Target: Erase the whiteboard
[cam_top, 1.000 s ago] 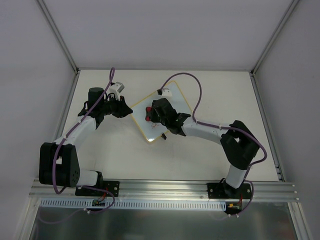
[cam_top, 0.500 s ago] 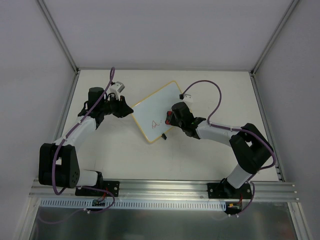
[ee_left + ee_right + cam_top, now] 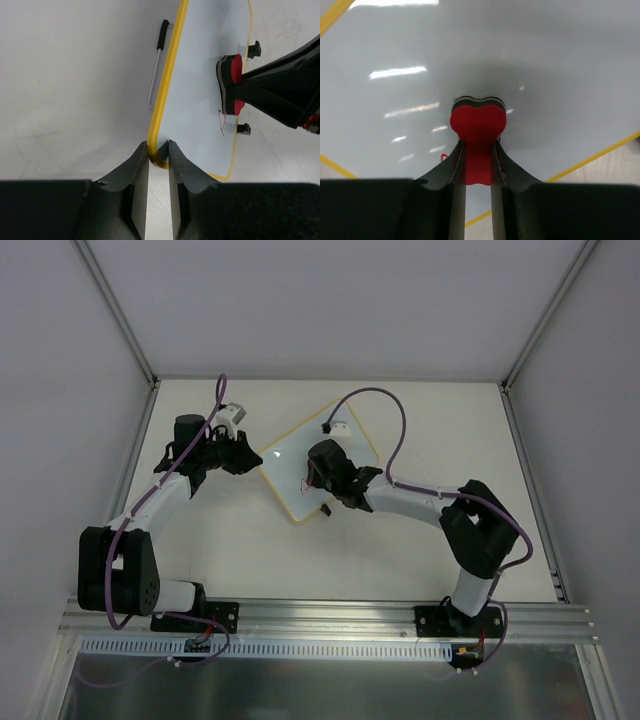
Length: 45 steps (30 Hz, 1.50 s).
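The whiteboard, white with a pale-yellow frame, lies turned like a diamond on the table. My left gripper is shut on its left corner; in the left wrist view the jaws pinch the yellow frame. My right gripper is shut on the red eraser and presses it against the board surface. A small red mark remains near the board's lower edge, beside the eraser. Two black clip feet stick out from the board's right edge.
A thin metal leg of the board's stand, with a black tip, shows past the board's left edge. Purple cables loop over both arms. Enclosure walls ring the white table.
My right gripper with the eraser swept right across the board, then came back left to its middle. The red marks have shrunk. My left gripper stays clamped on the corner.
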{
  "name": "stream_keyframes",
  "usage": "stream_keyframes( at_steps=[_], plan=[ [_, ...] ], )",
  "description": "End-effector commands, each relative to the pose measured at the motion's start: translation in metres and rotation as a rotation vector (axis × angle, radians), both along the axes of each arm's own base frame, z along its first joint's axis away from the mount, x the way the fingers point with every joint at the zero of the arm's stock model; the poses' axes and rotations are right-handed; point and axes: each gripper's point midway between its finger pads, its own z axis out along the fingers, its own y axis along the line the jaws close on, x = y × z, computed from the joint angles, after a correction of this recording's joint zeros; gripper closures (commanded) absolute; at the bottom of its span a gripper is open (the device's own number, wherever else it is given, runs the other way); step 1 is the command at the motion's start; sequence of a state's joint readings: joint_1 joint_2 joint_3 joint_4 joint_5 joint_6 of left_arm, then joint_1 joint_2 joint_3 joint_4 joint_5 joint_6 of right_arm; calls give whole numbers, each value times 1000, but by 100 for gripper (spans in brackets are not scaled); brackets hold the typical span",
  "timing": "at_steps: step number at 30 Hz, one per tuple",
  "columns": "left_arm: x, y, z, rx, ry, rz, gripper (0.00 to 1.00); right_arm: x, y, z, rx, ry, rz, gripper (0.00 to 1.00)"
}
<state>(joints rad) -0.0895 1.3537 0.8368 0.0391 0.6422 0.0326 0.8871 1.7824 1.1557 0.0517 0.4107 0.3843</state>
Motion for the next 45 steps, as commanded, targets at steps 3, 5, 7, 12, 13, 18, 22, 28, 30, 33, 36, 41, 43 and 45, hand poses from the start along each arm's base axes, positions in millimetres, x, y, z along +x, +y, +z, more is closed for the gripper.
stream_keyframes(
  at_steps=[3,5,7,12,13,18,22,28,30,33,36,41,43,45],
  plan=[
    [-11,-7,-2,-7,22,-45,100,-35,53,-39,35,101,178,100],
    [-11,-7,-3,-7,23,-45,100,-42,61,-40,44,108,211,100],
    [-10,-7,-3,-9,25,-44,100,-48,65,-42,38,110,239,100],
    [-7,-8,0,-16,29,-40,100,-56,58,-50,7,116,246,100],
    [-6,-8,0,-16,31,-35,100,-54,54,-50,-3,105,232,100],
    [-3,-6,3,-8,18,-23,100,-42,14,-58,-29,107,134,100],
    [0,-6,5,-6,15,-20,100,-36,-26,-72,-37,126,32,100],
    [1,-6,8,-7,6,-20,100,-40,-56,-84,-71,147,-21,100],
    [1,-6,9,-9,6,-19,100,-41,-55,-85,-65,150,-21,100],
    [1,-7,9,-11,6,-21,100,-41,-46,-83,-42,152,-2,100],
    [1,-7,9,-16,10,-23,100,-46,-28,-77,-27,141,54,100],
    [-3,-8,4,-22,40,-27,100,-54,19,-61,11,112,169,100],
    [-4,-8,4,-21,43,-26,100,-57,32,-59,9,107,211,100],
    [-3,-7,6,-18,39,-23,100,-59,46,-52,20,90,244,100]
  ],
)
